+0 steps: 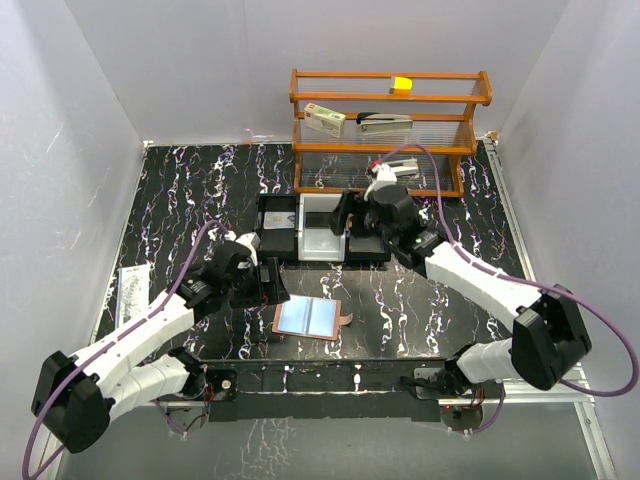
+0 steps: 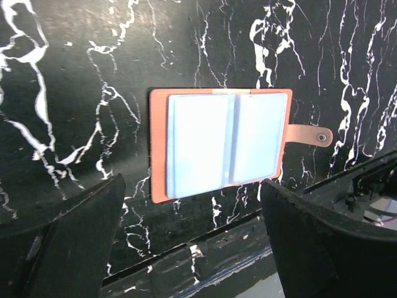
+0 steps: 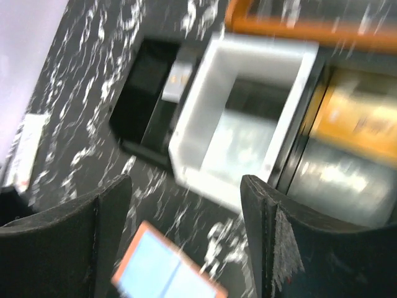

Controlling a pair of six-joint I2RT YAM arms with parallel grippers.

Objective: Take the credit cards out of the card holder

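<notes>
top external view: the card holder (image 1: 308,318) lies opened flat on the black marbled table (image 1: 180,190), near the front edge, roughly midway between the two arm bases. its pale blue inside faces up, and its salmon-brown strap (image 1: 345,320) sticks out to the right.

the left gripper (image 1: 262,285) sits just left of the holder's left edge. the right gripper (image 1: 343,215) is well apart from the holder, over the white tray (image 1: 325,252). a black tray (image 1: 277,232) adjoins the white one on its left. behind them stands an orange wooden rack (image 1: 390,150) with a stapler (image 1: 385,122), a small box (image 1: 325,120) and a yellow item (image 1: 401,85) on it. a printed packet (image 1: 132,293) lies at the table's left edge.

left wrist view: the holder (image 2: 220,144) is seen whole, both blue pocket panels showing, with the strap (image 2: 307,135) and its snap to the right. the left gripper (image 2: 191,186) has its fingers (image 2: 62,248) spread wide and pinches nothing. whether they touch the holder cannot be told.

right wrist view: blurred. the right gripper (image 3: 185,180) has its fingers (image 3: 279,236) spread apart with nothing between them. the white tray (image 3: 248,46) and black tray (image 3: 142,81) lie beyond them, and a corner of the holder (image 3: 164,270) shows at the bottom. the white tray's contents cannot be made out.
</notes>
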